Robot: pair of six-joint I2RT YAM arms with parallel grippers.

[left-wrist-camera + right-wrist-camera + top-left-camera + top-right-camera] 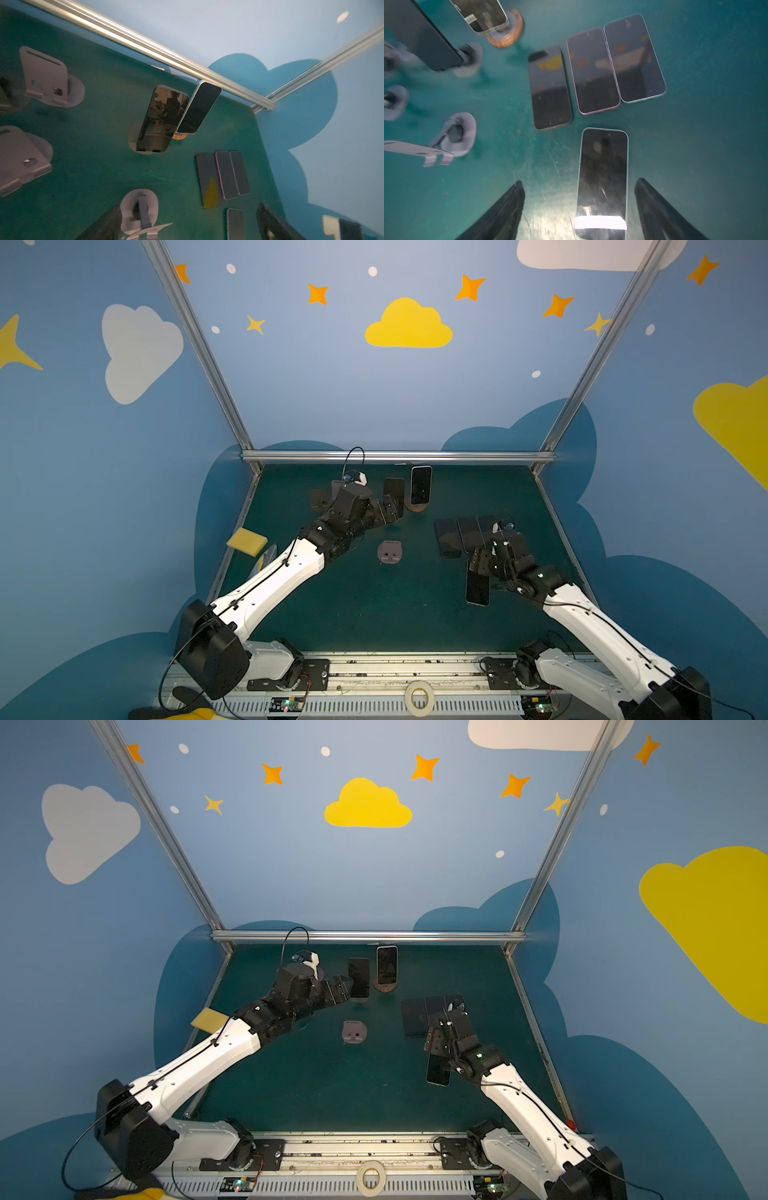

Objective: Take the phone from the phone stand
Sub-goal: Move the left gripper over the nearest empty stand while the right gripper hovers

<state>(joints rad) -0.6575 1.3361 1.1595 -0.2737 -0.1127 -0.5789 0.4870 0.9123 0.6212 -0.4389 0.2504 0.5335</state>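
Observation:
Two phones stand upright at the back of the green table. A dark phone point(393, 494) point(162, 120) leans in a grey phone stand point(133, 138). A white-edged phone point(421, 485) point(199, 108) sits on a round wooden stand point(417, 508). In both top views my left gripper point(388, 511) point(343, 986) is open, just left of the dark phone, with nothing between its fingers. My right gripper point(478, 563) point(579, 181) is open above a phone lying flat point(603, 178) point(477, 588), its fingers clear of the phone's edges.
Three phones point(592, 70) lie side by side on the table point(374, 614) beyond the right gripper. An empty grey stand point(390, 551) point(456, 135) is mid-table, and more empty stands point(45, 76) sit behind the left arm. A yellow sponge point(246, 541) rests at the left edge.

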